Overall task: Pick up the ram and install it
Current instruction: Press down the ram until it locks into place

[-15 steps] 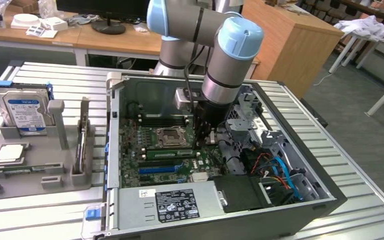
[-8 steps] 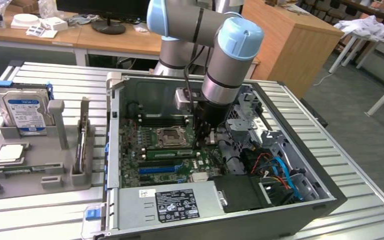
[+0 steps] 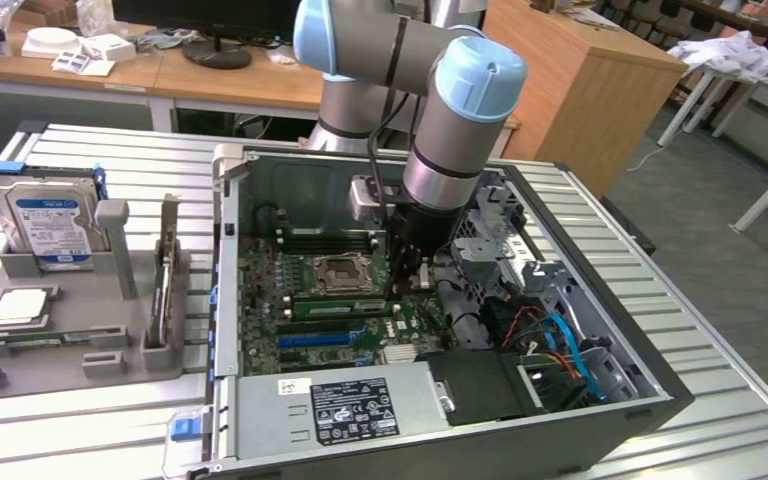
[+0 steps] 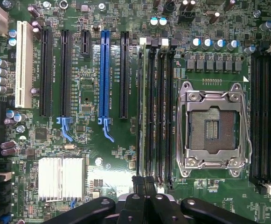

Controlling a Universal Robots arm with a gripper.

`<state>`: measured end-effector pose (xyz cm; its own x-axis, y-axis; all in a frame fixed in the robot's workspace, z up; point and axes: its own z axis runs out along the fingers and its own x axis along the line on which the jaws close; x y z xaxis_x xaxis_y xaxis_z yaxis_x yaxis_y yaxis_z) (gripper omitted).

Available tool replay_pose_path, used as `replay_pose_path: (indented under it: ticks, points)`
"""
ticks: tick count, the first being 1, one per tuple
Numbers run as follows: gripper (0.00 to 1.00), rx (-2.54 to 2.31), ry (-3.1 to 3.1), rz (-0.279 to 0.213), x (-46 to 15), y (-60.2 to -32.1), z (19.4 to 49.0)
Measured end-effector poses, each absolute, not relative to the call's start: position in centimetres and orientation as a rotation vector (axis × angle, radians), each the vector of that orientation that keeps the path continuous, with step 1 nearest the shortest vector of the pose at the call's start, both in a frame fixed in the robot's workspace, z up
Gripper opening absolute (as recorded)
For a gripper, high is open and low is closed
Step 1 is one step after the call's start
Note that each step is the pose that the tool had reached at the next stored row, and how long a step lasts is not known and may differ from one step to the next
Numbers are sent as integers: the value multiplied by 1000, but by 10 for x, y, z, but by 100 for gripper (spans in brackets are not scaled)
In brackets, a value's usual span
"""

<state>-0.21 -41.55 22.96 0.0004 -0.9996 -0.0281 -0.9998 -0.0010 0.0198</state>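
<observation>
The grey robot arm with pale blue joint caps (image 3: pixel 451 130) reaches from behind the open black computer case (image 3: pixel 651 400) and bends down at the elbow. Its last link points almost straight down into the case. At its end the black two-fingered gripper (image 3: pixel 404 275) hangs low over the green motherboard (image 4: pixel 84 79), fingers aimed at the board.

In the wrist view the gripper (image 4: pixel 143 182) has its fingertips pressed together with no gap between them. They hold nothing and sit right over one end of the bank of black memory slots.

The ram, a long thin green circuit-board stick (image 4: pixel 143 112), stands on edge in the slot directly under the fingertips and runs away from them along the slot. In the exterior view it shows as a green strip (image 3: pixel 337 306) just beside the gripper. Whether the tips touch its top edge I cannot tell.

The square silver-framed processor socket (image 4: pixel 214 126) lies close to one side of the gripper, and the long blue expansion slot (image 4: pixel 104 74) lies to the other side. The ribbed silver heat sink (image 4: pixel 60 177) is farther out on that side.

Well away from the gripper, outside the case, a grey moulded tray (image 3: pixel 37 360) holds a silver hard drive with a blue label (image 3: pixel 51 220).
</observation>
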Motion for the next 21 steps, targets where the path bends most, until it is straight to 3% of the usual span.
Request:
replay_pose_path:
  ticks: [21]
  points:
    - [11, -2218, 2216, 53, -2, -416, 226]
